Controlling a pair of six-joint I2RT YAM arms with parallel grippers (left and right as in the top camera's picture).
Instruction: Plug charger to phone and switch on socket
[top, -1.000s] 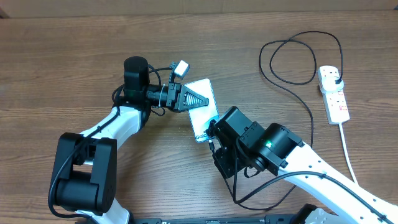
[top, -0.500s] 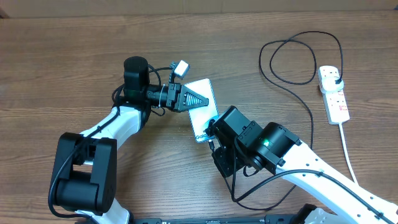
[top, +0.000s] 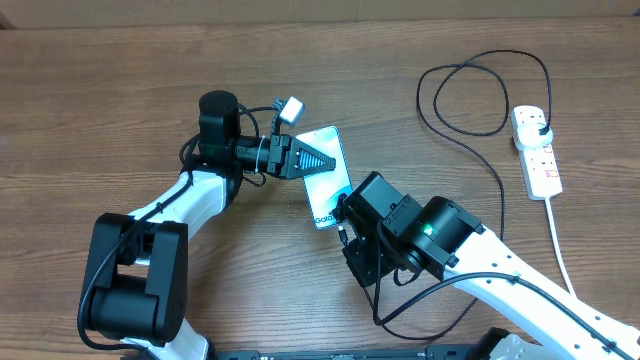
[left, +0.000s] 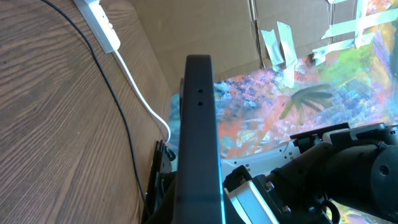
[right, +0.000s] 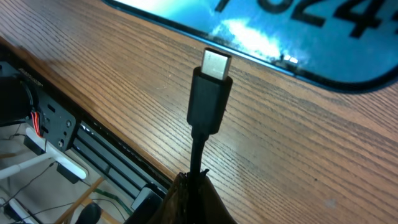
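Observation:
The phone (top: 326, 178) has a lit teal screen and is held up above the table by one long side. My left gripper (top: 334, 163) is shut on that side; the left wrist view shows the phone's dark frame (left: 199, 118) edge-on between the jaws (left: 199, 208). My right gripper (right: 202, 190) is shut on the charger's black cable just behind the connector (right: 210, 93). The metal tip sits a little short of the phone's end (right: 280, 43). The charger cable (top: 470, 95) loops to its black plug (top: 540, 125) in the white socket (top: 537, 152) at the far right.
The socket's thick white cord (top: 560, 250) runs toward the front right corner. The table's front edge with dark rails (right: 93, 149) lies close behind my right gripper. A cardboard wall (left: 205, 31) stands beyond the socket (left: 99, 22).
The phone has stayed still in my left gripper, and its screen looks about the same. The right arm has barely moved.

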